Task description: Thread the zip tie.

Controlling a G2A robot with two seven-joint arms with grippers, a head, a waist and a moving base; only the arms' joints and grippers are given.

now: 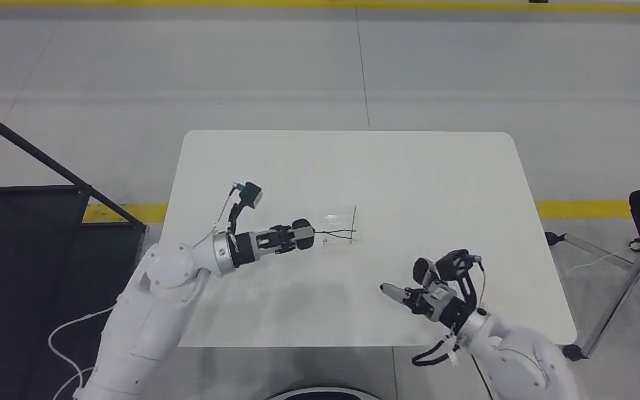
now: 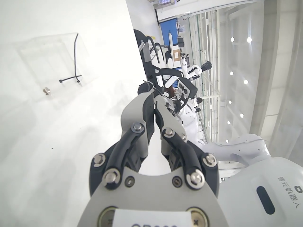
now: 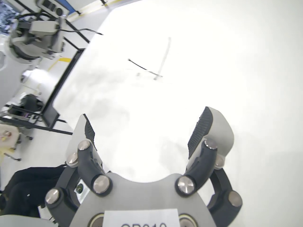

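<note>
Left gripper (image 2: pixel 151 96) is clenched tight, with a thin black zip tie in it; it hangs over the worktop (image 1: pixel 440 180), just beside a clear plate (image 2: pixel 42 48). We find another black zip tie (image 2: pixel 75 55) lying on that plate, a long strand crossed by a shorter one near the plate's edge, apart from both grippers. A small metal bit (image 2: pixel 47 91) lies close by it. Right gripper (image 3: pixel 146 128) is released, fingers (image 3: pixel 201 128) spread wide, over the worktop's near right part, well apart from the zip ties.
</note>
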